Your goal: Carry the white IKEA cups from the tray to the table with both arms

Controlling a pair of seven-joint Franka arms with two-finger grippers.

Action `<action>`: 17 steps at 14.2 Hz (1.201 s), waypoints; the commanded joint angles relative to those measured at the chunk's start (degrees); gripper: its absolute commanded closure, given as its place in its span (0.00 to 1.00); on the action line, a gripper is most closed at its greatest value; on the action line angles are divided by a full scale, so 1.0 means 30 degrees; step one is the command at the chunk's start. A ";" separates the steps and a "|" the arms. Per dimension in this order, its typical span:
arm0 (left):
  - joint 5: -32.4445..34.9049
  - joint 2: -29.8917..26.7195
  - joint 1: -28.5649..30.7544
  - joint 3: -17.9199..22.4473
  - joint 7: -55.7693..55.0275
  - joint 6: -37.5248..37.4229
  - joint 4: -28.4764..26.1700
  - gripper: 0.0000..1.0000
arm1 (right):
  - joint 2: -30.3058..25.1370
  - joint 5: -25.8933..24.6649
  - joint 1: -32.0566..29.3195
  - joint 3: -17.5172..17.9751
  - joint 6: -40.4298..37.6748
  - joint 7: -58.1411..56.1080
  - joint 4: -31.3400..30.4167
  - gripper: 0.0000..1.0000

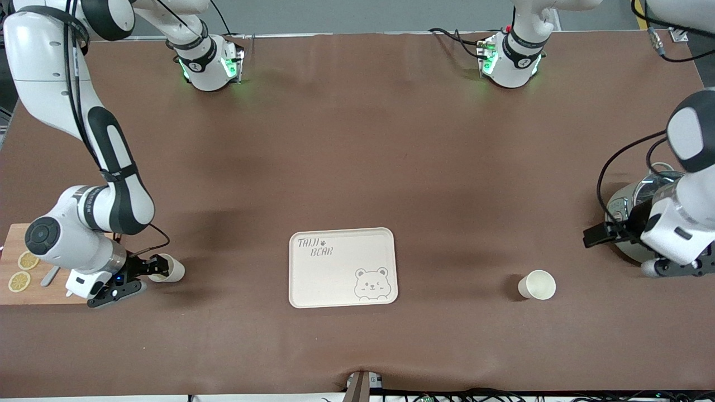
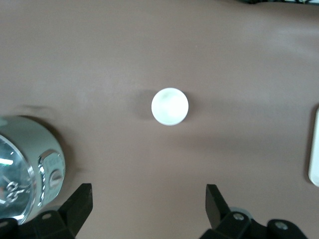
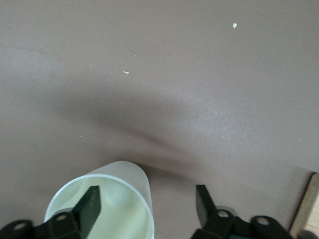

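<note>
Right gripper [image 1: 146,277]: fingers spread, one inside the cup [image 1: 167,268] on the table [image 1: 357,139]; I'd lift straight to avoid tipping. Left gripper [image 2: 149,199]: open, moving above the rice cooker. Tray [image 1: 342,267]: empty, between both cups.

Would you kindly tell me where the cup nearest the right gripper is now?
The cup stands on the table toward the right arm's end, between the tray and the cutting board, at the open right gripper.
</note>
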 commanded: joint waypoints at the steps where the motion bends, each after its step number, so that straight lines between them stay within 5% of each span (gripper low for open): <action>1: -0.0101 -0.1675 0.0113 -0.0090 0.0392 -0.1335 -0.0558 0.00 | -0.0840 0.0009 -0.0144 0.0274 -0.3389 -0.0115 0.1495 0.00; 9: 0.0161 -0.4956 0.0025 -0.0119 0.0392 -0.3362 -0.1725 0.00 | -0.5229 0.0038 0.0324 0.0391 -1.2597 0.3799 0.4490 0.00; 12: 0.0572 -0.6334 -0.0005 -0.0149 0.0421 -0.3332 -0.3104 0.00 | -0.7108 0.0038 0.0530 0.0392 -1.3304 0.7810 0.4461 0.00; 17: 0.0631 -0.6837 -0.0005 -0.0149 0.0421 -0.3362 -0.3606 0.00 | -0.7171 -0.0020 0.0851 0.0304 -1.3013 0.9580 0.4402 0.00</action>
